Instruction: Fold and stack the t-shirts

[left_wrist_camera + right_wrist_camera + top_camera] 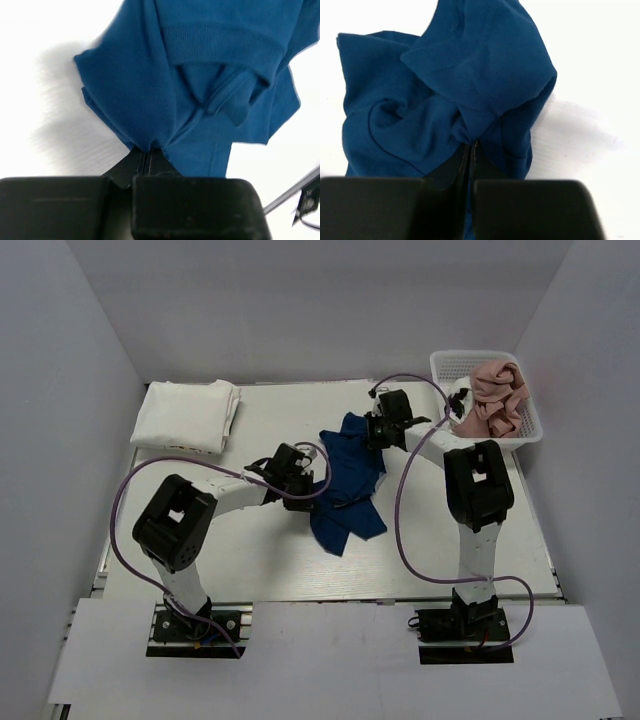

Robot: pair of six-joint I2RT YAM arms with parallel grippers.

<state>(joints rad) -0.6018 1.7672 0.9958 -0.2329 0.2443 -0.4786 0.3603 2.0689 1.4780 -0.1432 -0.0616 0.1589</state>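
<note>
Left pincer [150, 151]: clamped shut on crumpled navy blue cloth t-shirt [348, 485], bench [250, 560] centre.
Right pincer [472, 146]: pinching same shirt's 1 o'clock edge.
Folded white cloth t-shirts [187, 415]: 10 o'clock.

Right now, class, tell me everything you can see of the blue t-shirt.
The blue t-shirt is soft knit cloth with a ribbed band and stitched hems. It is crumpled and unfolded, partly resting on the middle of the white table. The left gripper is shut on its near bunched edge, the right gripper on its far one.
</note>
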